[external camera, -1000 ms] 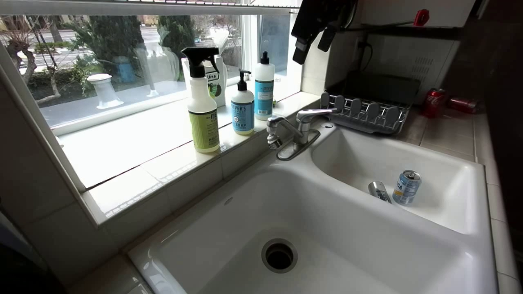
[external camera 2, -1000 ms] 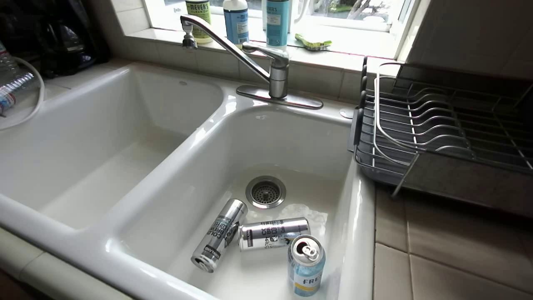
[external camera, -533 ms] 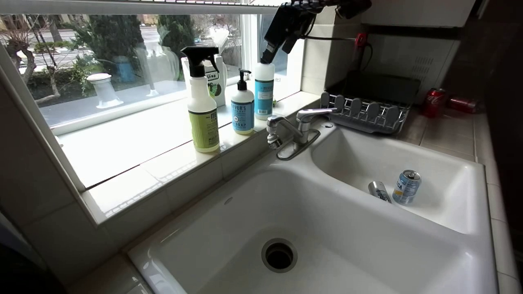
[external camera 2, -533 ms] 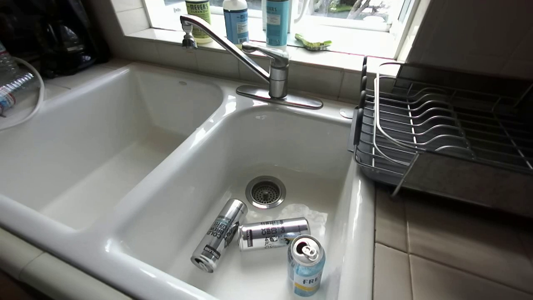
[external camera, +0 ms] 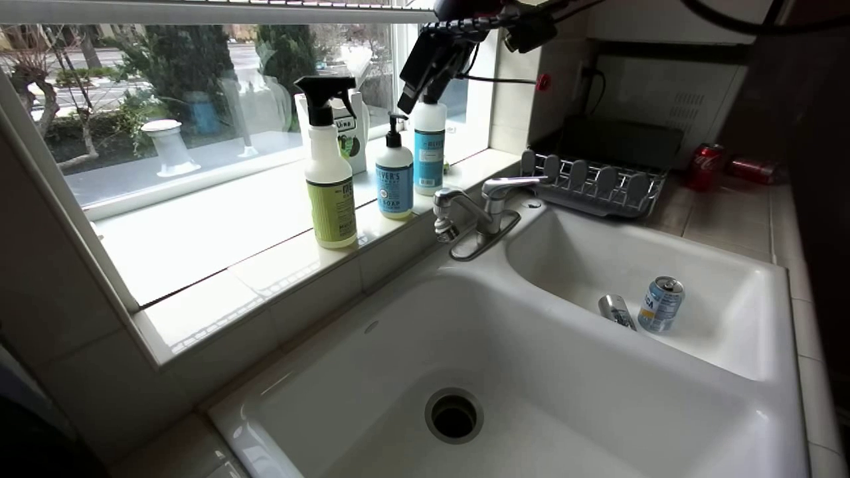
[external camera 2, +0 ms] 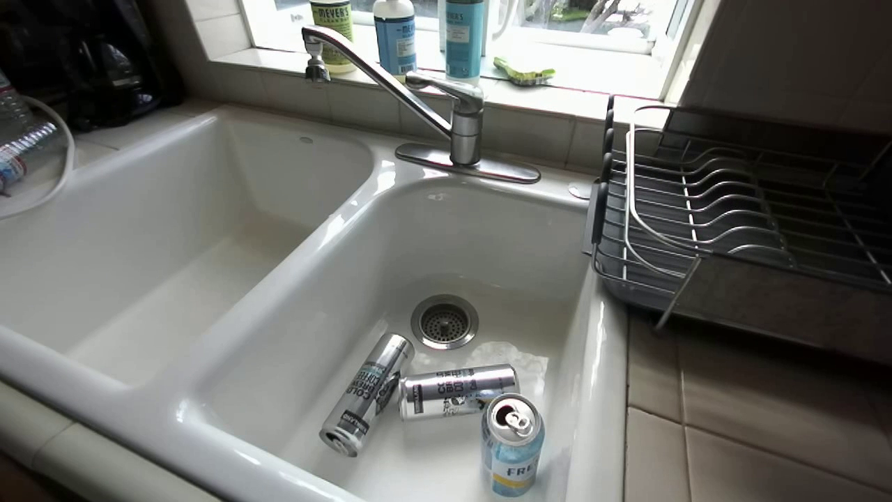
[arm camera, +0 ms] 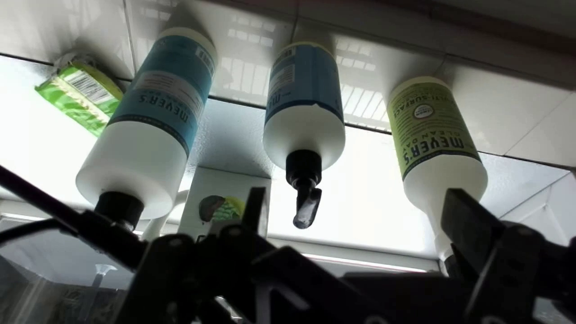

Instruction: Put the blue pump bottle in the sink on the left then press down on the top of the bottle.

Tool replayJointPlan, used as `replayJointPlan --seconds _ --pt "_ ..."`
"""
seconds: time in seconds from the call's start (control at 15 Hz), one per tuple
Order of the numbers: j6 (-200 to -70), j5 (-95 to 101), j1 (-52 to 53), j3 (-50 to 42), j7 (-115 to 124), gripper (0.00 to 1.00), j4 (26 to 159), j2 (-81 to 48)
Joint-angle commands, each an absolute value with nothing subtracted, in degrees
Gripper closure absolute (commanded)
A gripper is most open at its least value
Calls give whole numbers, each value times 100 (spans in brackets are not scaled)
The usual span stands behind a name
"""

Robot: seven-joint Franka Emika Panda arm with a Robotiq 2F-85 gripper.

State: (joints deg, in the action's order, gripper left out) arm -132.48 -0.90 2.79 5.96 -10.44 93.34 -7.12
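I see the blue pump bottle (external camera: pixel 394 186) upright on the windowsill (external camera: pixel 265 282), behind the faucet (external camera 2: pixel 465 132): white shoulders, blue label, yellowish base, black pump head (arm camera: pixel 307 202) with a short nozzle. My gripper (arm camera: pixel 355 198) hangs near that head, jaws wide apart, holding nothing. Neighbours crowd the bottle: the yellow-green spray bottle (external camera: pixel 332 206) behind the tip of the faucet's spout (external camera 2: pixel 380 75), the teal bottle (arm camera: pixel 153 121) behind the faucet's base. In an exterior view the spout crosses before the pump bottle's foot. The sink (external camera: pixel 558 372) lies in front of the faucet, on its spout side; on the faucet's opposite side the smaller basin (external camera 2: pixel 488 230) holds three cans (external camera 2: pixel 460 394), with the dish rack (external camera 2: pixel 759 296) beyond.
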Motion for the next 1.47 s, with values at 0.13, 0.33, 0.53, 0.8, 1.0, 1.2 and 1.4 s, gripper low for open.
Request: replayJointPlan --seconds 0.13,0.33,0.53,0.8,1.0,1.2,1.4 --pt "-13525 -164 279 551 -1188 1 8734 -1311" --pt "-13497 -176 266 559 -1195 15 8481 -1534" --pt "-13487 -168 251 562 -1189 40 8300 -1707" --pt "-13456 -182 236 573 -1193 73 8100 -1882" --pt "-13366 -170 234 570 -1171 41 7988 -1971" --pt "-13296 -230 213 588 -1163 27 7932 -2018" --pt "-13223 -224 205 583 -1152 42 7889 -2055"
